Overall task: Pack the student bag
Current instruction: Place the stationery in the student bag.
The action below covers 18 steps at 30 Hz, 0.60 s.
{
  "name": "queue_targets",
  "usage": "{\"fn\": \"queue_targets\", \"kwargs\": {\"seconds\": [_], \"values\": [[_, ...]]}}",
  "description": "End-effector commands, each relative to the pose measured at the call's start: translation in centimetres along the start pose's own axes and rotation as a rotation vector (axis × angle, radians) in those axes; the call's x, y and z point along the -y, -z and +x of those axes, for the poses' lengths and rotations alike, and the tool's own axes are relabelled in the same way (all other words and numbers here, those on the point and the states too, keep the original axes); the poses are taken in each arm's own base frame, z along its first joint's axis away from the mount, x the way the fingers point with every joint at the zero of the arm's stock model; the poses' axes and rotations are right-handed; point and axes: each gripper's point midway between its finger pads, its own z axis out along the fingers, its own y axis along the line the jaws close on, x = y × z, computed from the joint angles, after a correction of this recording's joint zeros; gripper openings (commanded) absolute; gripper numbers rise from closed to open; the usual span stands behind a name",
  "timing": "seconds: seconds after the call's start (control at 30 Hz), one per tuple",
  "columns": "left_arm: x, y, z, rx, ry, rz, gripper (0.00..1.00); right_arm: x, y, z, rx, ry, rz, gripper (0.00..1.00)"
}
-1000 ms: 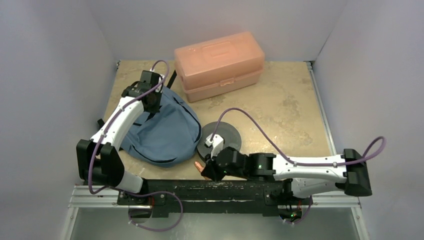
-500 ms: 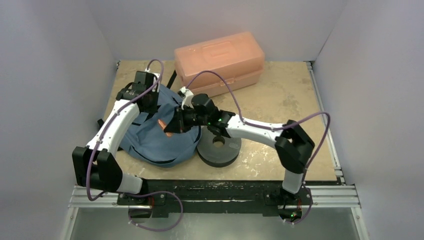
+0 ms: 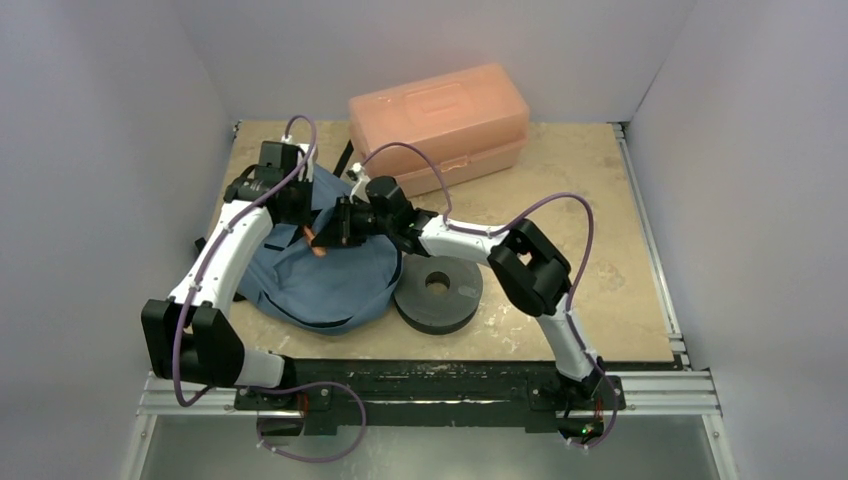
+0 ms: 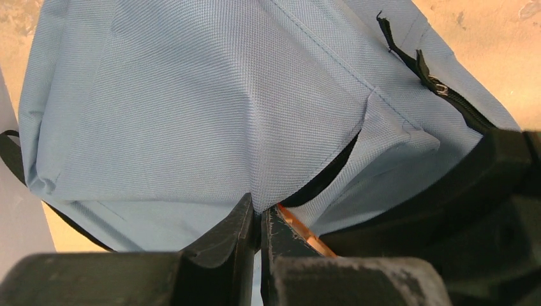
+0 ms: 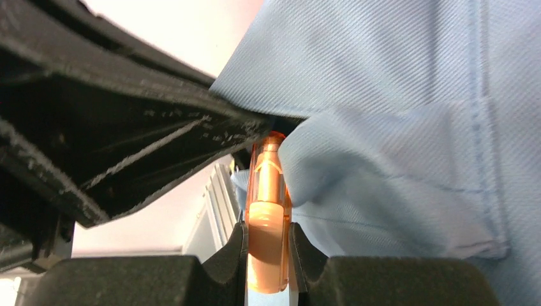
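L tool (image 4: 260, 215) pinches 1 student bag (image 4: 191, 108); R tool (image 5: 268, 234) pinches 1 orange pen (image 5: 267, 182); 1 pink box (image 3: 438, 125); 1 disc (image 3: 452, 305).

Soft, even light is bathing the student bag (image 3: 330, 280); glare is whitening the right wrist view's upper left.

"Where's the student bag (image 3: 330, 280)?"

"Left half of the desk (image 3: 580, 200), lying slumped. Soft slate-blue cloth, with a black strap (image 3: 346, 158) trailing off its far edge."

"Is it open?"

"There's a dark gap under a flap near the zipper (image 4: 446, 95). The left end effector (image 4: 260, 215) is pinching the cloth there."
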Motion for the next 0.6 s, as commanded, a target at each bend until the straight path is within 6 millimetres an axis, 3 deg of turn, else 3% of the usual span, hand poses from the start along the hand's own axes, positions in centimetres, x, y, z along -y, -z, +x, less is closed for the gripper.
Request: {"fn": "queue_targets", "kwargs": {"seconds": [0.0,0.3,0.57], "values": [[0.5,2.1,-2.8,0.13,0.049,0.045,0.0,-0.8,0.6,-4.6,0.133,-0.049,-0.034,0.0],[0.4,2.4,-3.1,0.143,0.058,0.053,0.0,1.2,-0.3,-8.2,0.29,-0.161,0.02,0.0],[1.4,2.8,-3.2,0.146,0.027,0.112,0.0,0.4,-4.1,-10.2,0.392,-0.128,-0.027,0.0]]}}
